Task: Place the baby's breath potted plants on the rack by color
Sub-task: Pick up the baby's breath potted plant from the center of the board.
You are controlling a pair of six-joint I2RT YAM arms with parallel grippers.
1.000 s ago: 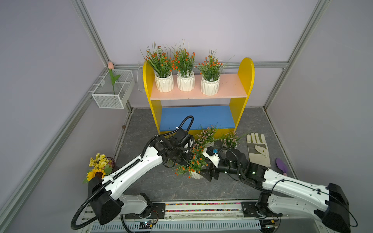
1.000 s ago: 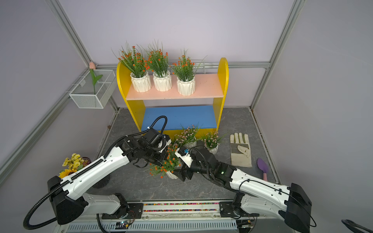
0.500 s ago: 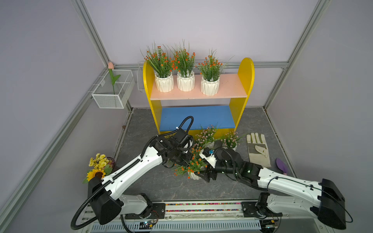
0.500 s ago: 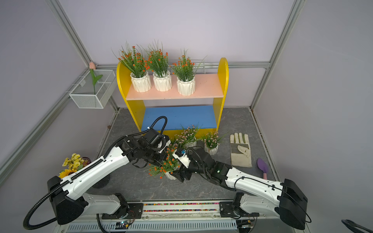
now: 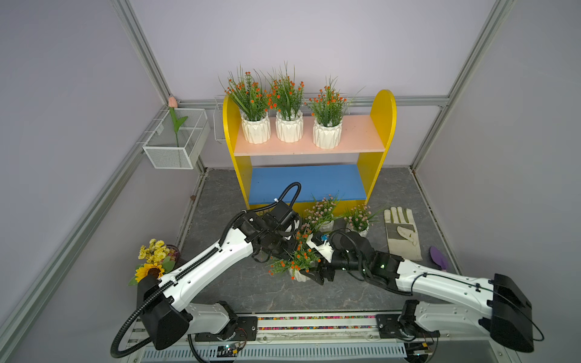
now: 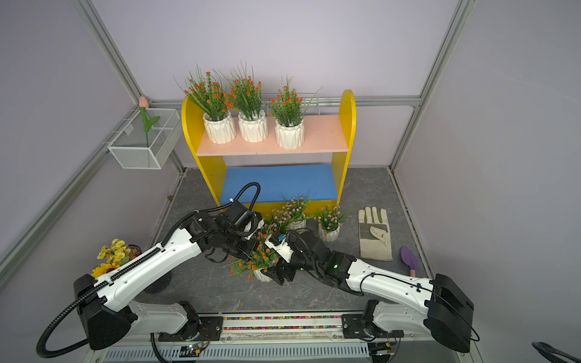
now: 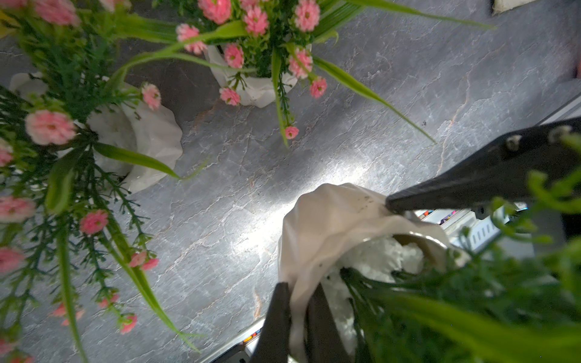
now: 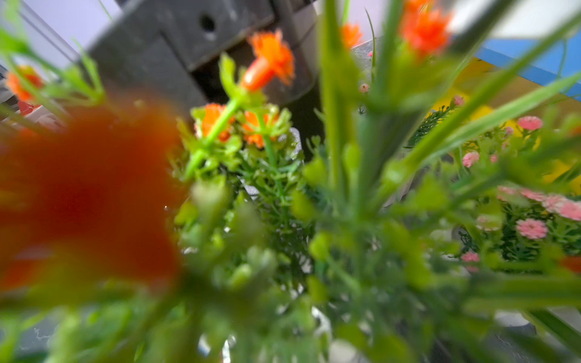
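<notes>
Left jaws pinch the orange-flowered pot (image 7: 317, 226) by its rim; right jaws, spread wide, touch its wall; open worktop (image 7: 226, 201) ahead.

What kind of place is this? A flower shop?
Probably a robot practice booth dressed as a garden corner: two robot arms on a rail, bare walls with metal posts, and a yellow rack of potted flowers.

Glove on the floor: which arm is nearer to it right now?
Right. The right arm passes just in front of the glove, near its cuff; the left arm comes in from the far side, beyond the orange-flowered pot held in the air.
</notes>
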